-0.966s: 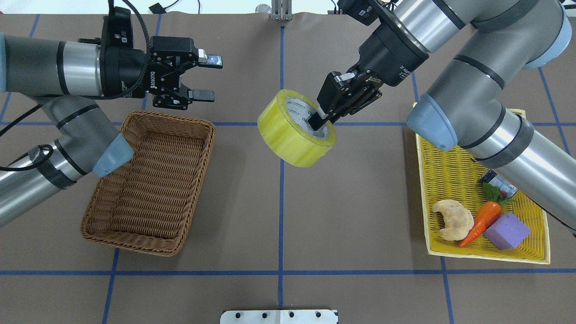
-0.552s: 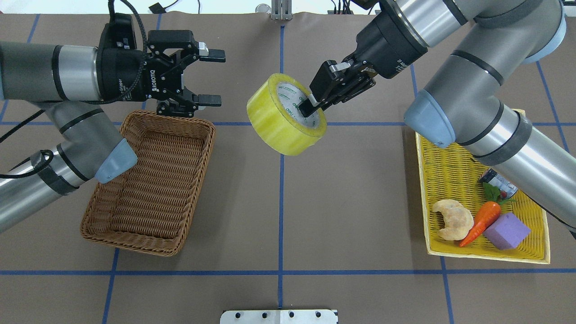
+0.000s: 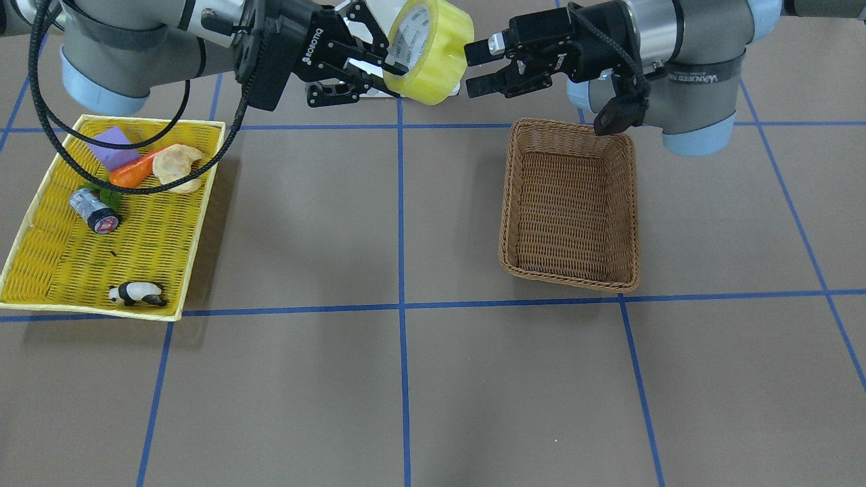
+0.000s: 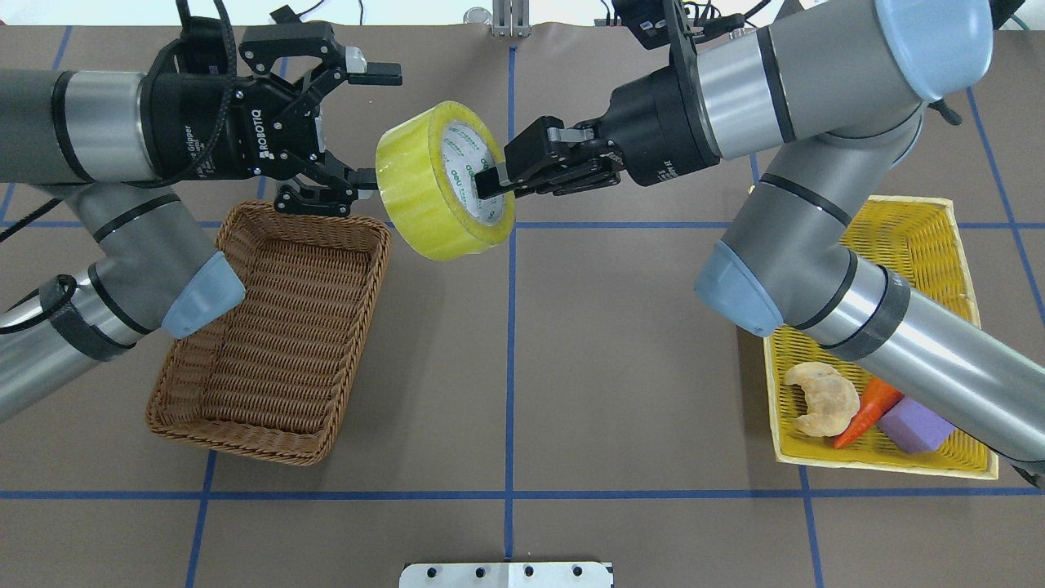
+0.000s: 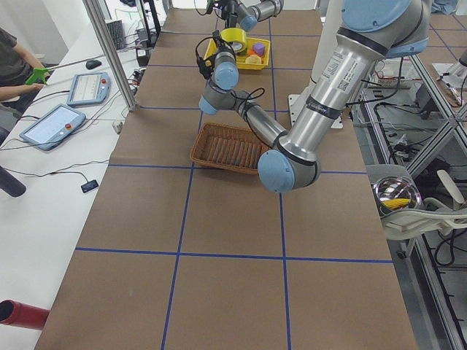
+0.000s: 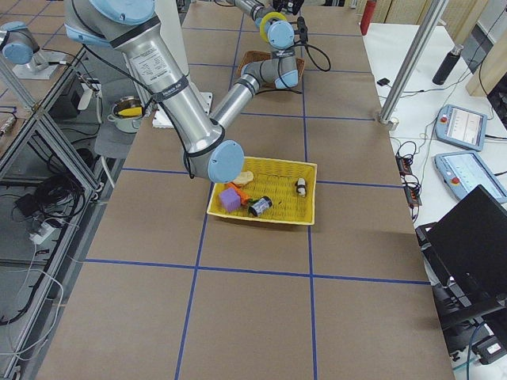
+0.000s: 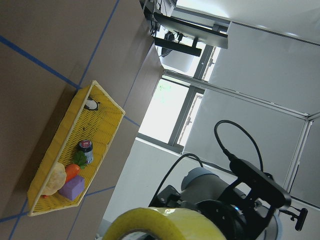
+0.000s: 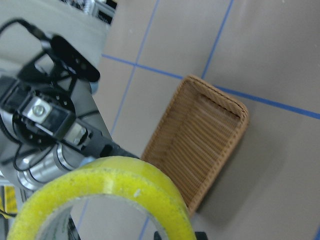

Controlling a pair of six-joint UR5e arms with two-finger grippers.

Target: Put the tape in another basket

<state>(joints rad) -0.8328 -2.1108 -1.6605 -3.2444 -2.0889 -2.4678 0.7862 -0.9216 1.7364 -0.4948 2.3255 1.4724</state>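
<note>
The yellow tape (image 4: 424,192) hangs in the air over the table's far middle, just beyond the brown wicker basket's (image 4: 359,327) far right corner. My right gripper (image 4: 490,181) is shut on the tape's wall, one finger inside the white core. My left gripper (image 4: 380,126) is open, level with the tape, its fingertips at the roll's left side. In the front-facing view the tape (image 3: 436,51) sits between the right gripper (image 3: 392,67) and the open left gripper (image 3: 477,66), above the basket (image 3: 568,276). The basket holds nothing.
The shallow yellow tray (image 4: 906,237) lies at the right under my right arm, with a croissant (image 4: 824,398), a carrot, a purple block, a small can (image 3: 95,210) and a toy panda (image 3: 139,293). A metal plate (image 4: 506,574) sits at the near edge.
My right gripper has carried the tape left and a little farther away, up to the left gripper. The left gripper has turned and stayed open.
</note>
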